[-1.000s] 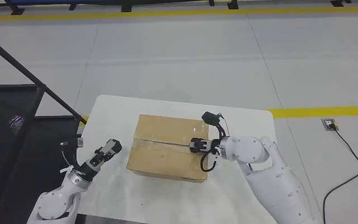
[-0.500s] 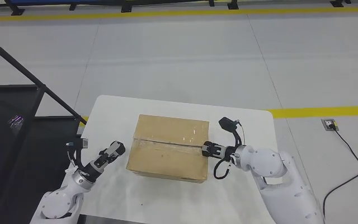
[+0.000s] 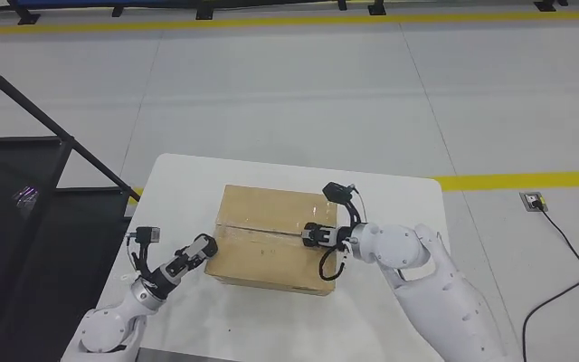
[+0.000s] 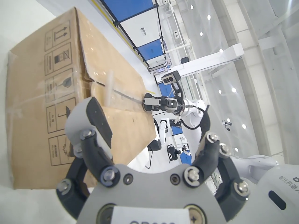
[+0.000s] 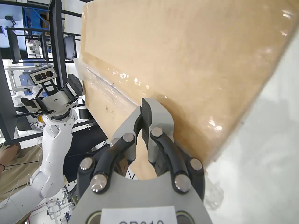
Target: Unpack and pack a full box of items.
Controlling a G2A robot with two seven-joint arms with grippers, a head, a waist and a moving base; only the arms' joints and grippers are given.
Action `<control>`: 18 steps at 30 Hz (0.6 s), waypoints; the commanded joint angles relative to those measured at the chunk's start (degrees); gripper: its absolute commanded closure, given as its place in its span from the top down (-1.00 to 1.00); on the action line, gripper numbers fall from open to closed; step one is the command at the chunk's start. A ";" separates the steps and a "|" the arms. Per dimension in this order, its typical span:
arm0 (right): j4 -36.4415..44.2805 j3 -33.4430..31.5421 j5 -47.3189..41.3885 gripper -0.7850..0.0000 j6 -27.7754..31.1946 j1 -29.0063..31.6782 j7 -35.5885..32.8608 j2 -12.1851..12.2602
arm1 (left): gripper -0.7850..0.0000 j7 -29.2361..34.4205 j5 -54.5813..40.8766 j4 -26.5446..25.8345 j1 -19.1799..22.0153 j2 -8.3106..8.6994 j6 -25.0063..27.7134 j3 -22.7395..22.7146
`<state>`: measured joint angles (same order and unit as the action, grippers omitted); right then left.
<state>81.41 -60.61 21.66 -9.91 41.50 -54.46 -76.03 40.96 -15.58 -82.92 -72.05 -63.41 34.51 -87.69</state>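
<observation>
A closed brown cardboard box [image 3: 271, 237] with clear tape along its top seam [image 5: 109, 85] stands in the middle of the white table [image 3: 181, 185]. My right gripper [image 3: 312, 235] rests on the box top at the right end of the seam, fingers shut with nothing visible between them [image 5: 143, 111]. My left gripper [image 3: 204, 246] is open, close against the box's left side face, the one with the printed handling symbols [image 4: 56, 87]. One of its fingers [image 4: 97, 120] lies in front of that face near the top edge. The right gripper [image 4: 147, 101] also shows at the far end of the seam.
A black metal frame [image 3: 41, 181] stands just off the table's left edge. Bare table runs in front of and behind the box. The floor around has a yellow line [image 3: 507, 181].
The right gripper drew back off the box's right edge, then returned onto the top at the seam. The left gripper moved rightwards up to the box's left side.
</observation>
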 commanded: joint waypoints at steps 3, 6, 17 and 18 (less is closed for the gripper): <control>-5.14 4.69 -2.10 -1.00 2.38 -4.09 2.27 -1.56 | 1.00 -1.84 -1.47 -0.58 -1.05 0.12 1.24 -1.57; -9.77 8.67 -4.06 -1.00 4.10 -7.79 3.53 -3.17 | 1.00 -3.64 -2.06 -0.74 -2.63 0.43 2.36 -4.49; -25.16 21.18 -9.91 -1.00 9.00 -20.04 7.88 -10.53 | 1.00 -6.33 -4.94 0.28 -10.54 1.37 6.38 -14.11; -26.31 22.08 -10.34 -1.00 9.44 -20.90 8.19 -11.25 | 1.00 -6.48 -5.17 0.33 -11.27 1.39 6.85 -14.62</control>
<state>56.16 -39.29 11.65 -0.78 21.35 -46.48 -86.71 34.63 -20.53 -82.62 -82.59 -62.04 40.90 -101.88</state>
